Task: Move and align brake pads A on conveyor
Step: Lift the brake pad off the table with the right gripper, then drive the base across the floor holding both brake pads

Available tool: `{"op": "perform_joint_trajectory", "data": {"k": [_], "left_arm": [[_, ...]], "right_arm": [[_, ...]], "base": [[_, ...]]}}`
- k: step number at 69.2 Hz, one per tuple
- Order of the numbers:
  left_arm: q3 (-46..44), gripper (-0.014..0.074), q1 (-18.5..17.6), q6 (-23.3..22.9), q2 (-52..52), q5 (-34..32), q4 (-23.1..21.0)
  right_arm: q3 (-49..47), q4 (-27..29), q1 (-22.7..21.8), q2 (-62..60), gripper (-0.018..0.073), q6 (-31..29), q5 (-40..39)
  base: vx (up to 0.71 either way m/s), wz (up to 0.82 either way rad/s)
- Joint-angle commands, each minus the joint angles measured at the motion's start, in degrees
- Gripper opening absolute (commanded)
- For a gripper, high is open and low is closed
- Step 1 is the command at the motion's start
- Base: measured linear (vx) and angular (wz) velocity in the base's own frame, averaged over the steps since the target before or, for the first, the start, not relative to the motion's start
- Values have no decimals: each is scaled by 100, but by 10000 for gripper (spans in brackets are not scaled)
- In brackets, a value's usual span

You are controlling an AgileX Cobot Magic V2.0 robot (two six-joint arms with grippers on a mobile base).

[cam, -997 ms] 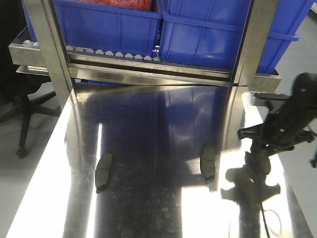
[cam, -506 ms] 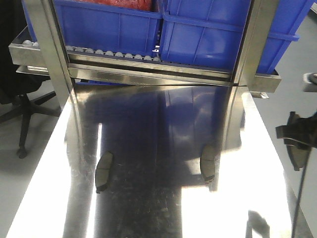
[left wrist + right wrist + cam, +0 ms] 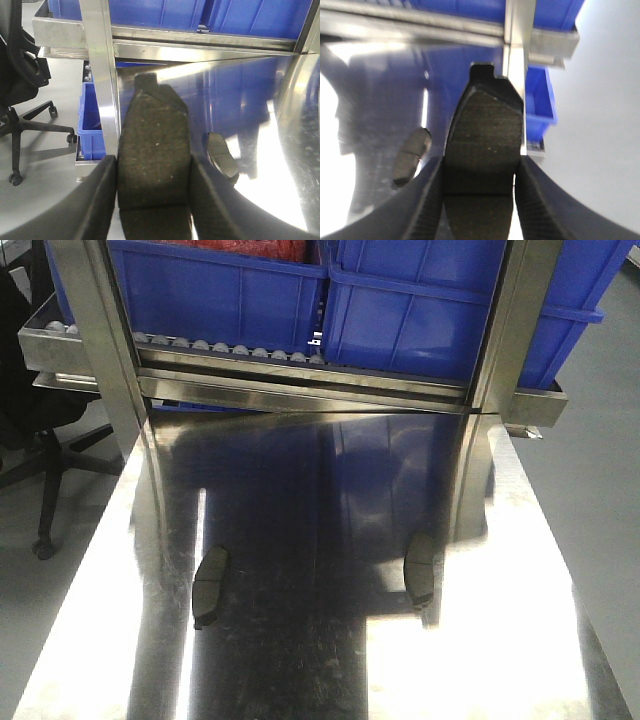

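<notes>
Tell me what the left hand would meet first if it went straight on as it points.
Probably the rack's steel crossbar, led by the brake pad the left hand grips; depth is unclear.

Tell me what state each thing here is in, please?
Left fingers: shut on left held brake pad.
Right fingers: shut on right held brake pad.
Left loose brake pad: lying on steel tabletop, untouched.
Right loose brake pad: lying there too, untouched.
</notes>
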Motion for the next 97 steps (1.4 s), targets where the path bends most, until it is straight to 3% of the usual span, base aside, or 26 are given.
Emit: {"op": "perform_joint_trajectory", "data": {"k": [1,19,97], "left_arm": [[-154,-6,-34,5,57,-518,-53],[-154,-6,-34,5,57,-518,-53],[-154,-6,-34,5,57,-518,-53]], "right_arm": [[88,182,-24,-524,-5,-60,-560],[752,301,-24,-1420,-5,-83,-762],[809,286,-30,-1437,-5,-100,-792]], "base": [[0,0],[0,0],[-1,6]]}}
